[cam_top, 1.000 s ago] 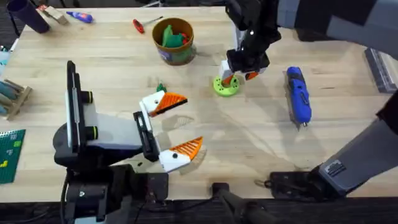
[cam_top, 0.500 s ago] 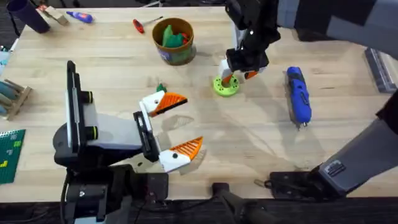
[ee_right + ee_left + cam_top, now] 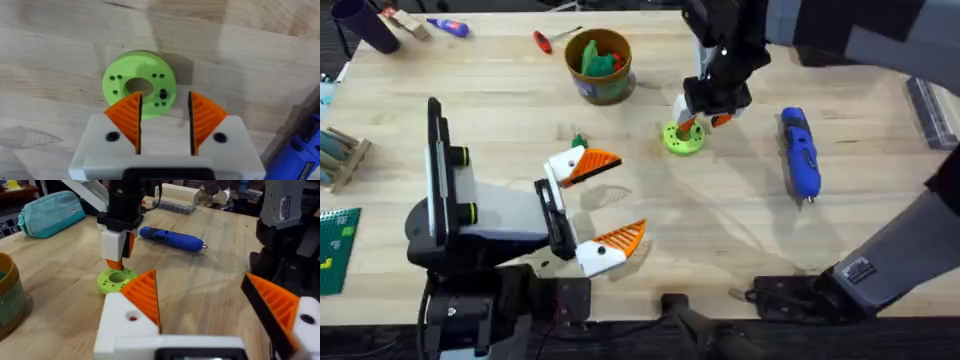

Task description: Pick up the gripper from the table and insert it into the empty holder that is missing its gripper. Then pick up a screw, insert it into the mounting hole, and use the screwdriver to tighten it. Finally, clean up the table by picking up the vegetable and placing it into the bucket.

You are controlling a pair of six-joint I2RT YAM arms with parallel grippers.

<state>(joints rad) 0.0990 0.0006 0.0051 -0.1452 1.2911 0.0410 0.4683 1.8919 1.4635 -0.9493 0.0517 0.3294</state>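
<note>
A: Step?

B: Screw pickup, I'd say. The gripper sits on the holder, opposite the other orange finger. Its mounting hole looks empty.

A: Right gripper?

B: The right gripper hangs just over the green ring, pads at a narrow gap with nothing between them. In the wrist view the ring lies right past the fingertips.

A: And the screw?

B: The screw is small and dark, set in the ring just beside the centre hole. The ring is mid-table, between the bucket and the blue screwdriver.

A: Next move?

B: Probably drop and line the gap up on the screw, then pinch. It's tiny, so it's easy to miss or to nudge the ring.

A: Left gripper?

B: The left gripper is spread wide, holding nothing, parked low on the table.

A: Bucket?

B: Something green shows inside, can't tell what.
</note>
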